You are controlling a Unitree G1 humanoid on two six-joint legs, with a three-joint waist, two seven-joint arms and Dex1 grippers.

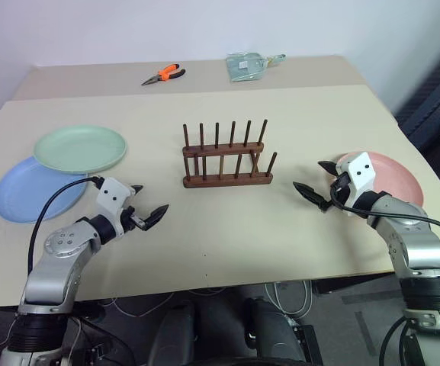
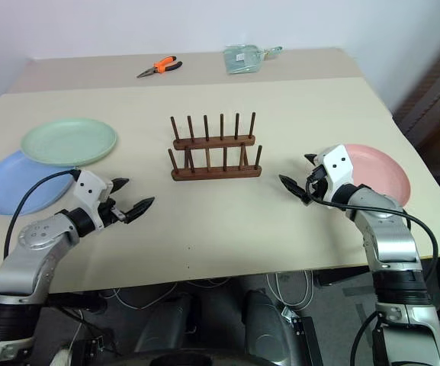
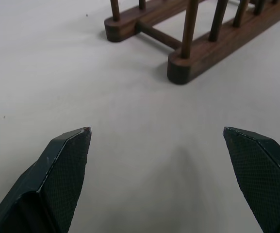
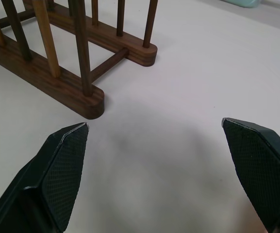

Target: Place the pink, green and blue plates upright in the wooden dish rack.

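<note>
The dark wooden dish rack (image 1: pixel 227 157) stands empty in the middle of the beige table (image 1: pixel 204 236). On the left lies the green plate (image 1: pixel 80 148), overlapping the blue plate (image 1: pixel 29 191) beneath it. The pink plate (image 1: pixel 391 177) lies flat at the right, partly behind my right hand. My left gripper (image 1: pixel 148 204) hovers open left of the rack, pointing toward it, nothing between its fingers (image 3: pixel 64 162). On the rack's other side my right gripper (image 1: pixel 316 180) is open and empty too, aimed at the rack's end (image 4: pixel 89 104).
Orange-handled pliers (image 1: pixel 164 74) and a clear packet (image 1: pixel 244 65) lie on the far table section. The table's front edge runs just below both arms. Bare tabletop lies between the rack and each gripper.
</note>
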